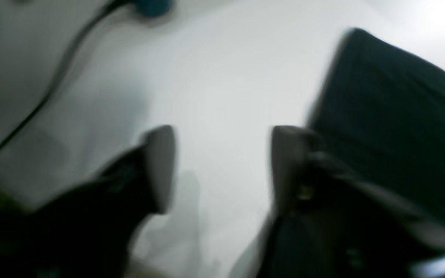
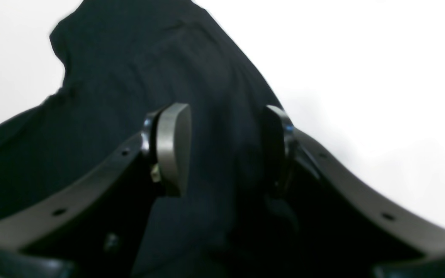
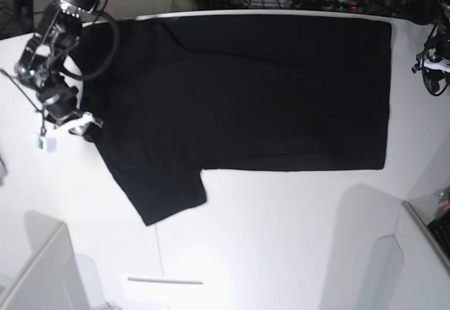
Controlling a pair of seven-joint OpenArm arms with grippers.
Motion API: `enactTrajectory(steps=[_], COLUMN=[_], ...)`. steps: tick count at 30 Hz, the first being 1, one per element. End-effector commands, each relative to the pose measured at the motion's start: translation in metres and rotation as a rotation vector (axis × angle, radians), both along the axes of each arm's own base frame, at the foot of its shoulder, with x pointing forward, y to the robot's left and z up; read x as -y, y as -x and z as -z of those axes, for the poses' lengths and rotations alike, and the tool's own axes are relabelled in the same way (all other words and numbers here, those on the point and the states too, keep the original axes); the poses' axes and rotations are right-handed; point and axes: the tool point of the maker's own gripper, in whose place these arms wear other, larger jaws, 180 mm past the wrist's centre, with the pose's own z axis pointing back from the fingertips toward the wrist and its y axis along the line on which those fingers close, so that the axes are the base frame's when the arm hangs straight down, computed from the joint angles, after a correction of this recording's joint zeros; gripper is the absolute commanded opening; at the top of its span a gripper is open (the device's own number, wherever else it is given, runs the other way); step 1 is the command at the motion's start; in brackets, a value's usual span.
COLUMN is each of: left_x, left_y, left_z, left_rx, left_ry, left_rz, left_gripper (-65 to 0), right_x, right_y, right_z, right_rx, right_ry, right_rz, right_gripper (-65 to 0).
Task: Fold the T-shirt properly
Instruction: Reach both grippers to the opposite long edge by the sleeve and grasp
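The counter (image 3: pixel 281 225) is white, and the T-shirt (image 3: pixel 239 92) covers most of its far half, spread flat with its plain black side up. I take the T-shirt as my landmark. Its body is a broad rectangle, folded so the near edge runs straight, and one short sleeve (image 3: pixel 165 194) sticks out from it toward the near side of the counter.

My right end effector (image 3: pixel 83 124) is at the T-shirt's edge, on the side where that sleeve is, at the left of the base view. In the right wrist view its fingers (image 2: pixel 174 146) stand apart with black cloth lying below and between them; I cannot see them pinching any fold, so I call it released, hovering over the cloth.

My left end effector (image 3: pixel 430 64) is off the T-shirt's opposite end, just beside it, above bare counter. The left wrist view is blurred, yet its fingers (image 1: pixel 160 166) show a clear gap with white counter between them, and the T-shirt's corner (image 1: pixel 392 116) lies beside one finger. It grasps nothing.

A thin black cable (image 1: pixel 56 81) crosses the counter beyond it.
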Motion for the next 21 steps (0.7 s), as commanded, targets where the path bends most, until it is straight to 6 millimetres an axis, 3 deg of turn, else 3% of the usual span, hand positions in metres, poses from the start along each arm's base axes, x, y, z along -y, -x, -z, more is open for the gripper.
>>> enactTrajectory(steps=[1, 4, 5, 9, 12, 14, 18, 21], left_x=[0.002, 0.012, 0.013, 0.011, 0.011, 0.010, 0.008, 0.005], left_y=[-0.009, -0.022, -0.025, -0.036, -0.037, -0.036, -0.034, -0.032], left_z=[-0.008, -0.004, -0.003, -0.008, -0.009, -0.009, -0.008, -0.003], left_rx=[0.010, -0.001, 0.001, 0.011, 0.014, 0.011, 0.006, -0.006], left_ry=[-0.035, -0.040, -0.043, -0.077, -0.080, -0.084, -0.085, -0.076], left_rz=[0.036, 0.078, 0.082, 0.078, 0.078, 0.077, 0.071, 0.061], left_gripper=[-43.4, -62.9, -65.0, -65.0, -65.0, -65.0, -65.0, -51.2], right_x=[0.000, -0.013, -0.014, -0.012, -0.004, -0.009, -0.007, -0.012], right_y=[-0.023, -0.063, -0.073, -0.119, -0.149, -0.163, -0.183, -0.188], right_z=[-0.016, -0.017, -0.016, -0.014, -0.003, 0.008, 0.021, 0.027], right_rx=[0.058, 0.043, 0.035, 0.003, -0.032, -0.064, -0.069, -0.085], right_ry=[0.030, 0.064, 0.066, 0.061, 0.082, 0.082, 0.072, 0.046], right_rz=[-0.017, -0.065, -0.071, -0.067, -0.054, -0.064, -0.060, -0.063], right_gripper=[-36.9, -36.6, -36.6, -36.2, -29.4, -25.7, -25.1, -25.2])
